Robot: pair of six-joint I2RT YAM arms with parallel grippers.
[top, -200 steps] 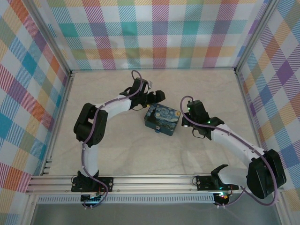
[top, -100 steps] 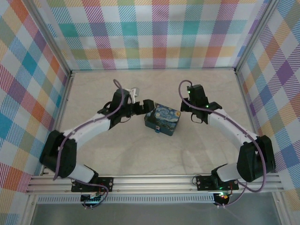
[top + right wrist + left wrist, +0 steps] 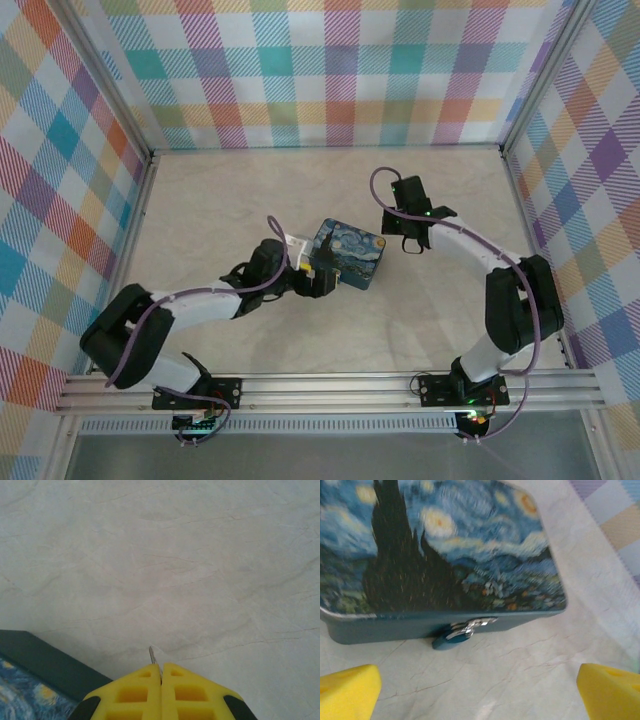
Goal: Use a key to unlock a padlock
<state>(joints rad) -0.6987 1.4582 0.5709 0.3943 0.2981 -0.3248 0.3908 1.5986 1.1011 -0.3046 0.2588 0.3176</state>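
A: Where is the padlock [image 3: 454, 637] in relation to the left end effector [image 3: 480, 690]?

B: Straight ahead of it, a little left of centre and not touching. It is small and teal, and it hangs from a silver hasp on the front wall of the tin box [image 3: 445, 545], low against the desk [image 3: 520, 670].

A: How does that end effector stand?

B: Spread wide and holding nothing. In the left wrist view one yellow finger [image 3: 347, 690] sits in each bottom corner, with bare desk between them.

A: And the right end effector [image 3: 160, 667]?

B: Closed tight, the yellow pads pressed together. A thin silver tip pokes out between them, which I take for the key [image 3: 151, 655]; too little of it shows to be sure. It hovers over the desk, with a corner of the box at its lower left, near but apart.

A: From overhead?

B: The box [image 3: 350, 252] lies mid-desk between the arms. The left end effector is at its near-left side, the right arm off its far-right corner.

A: Counts?

B: One box, one padlock, one key, two end effectors.
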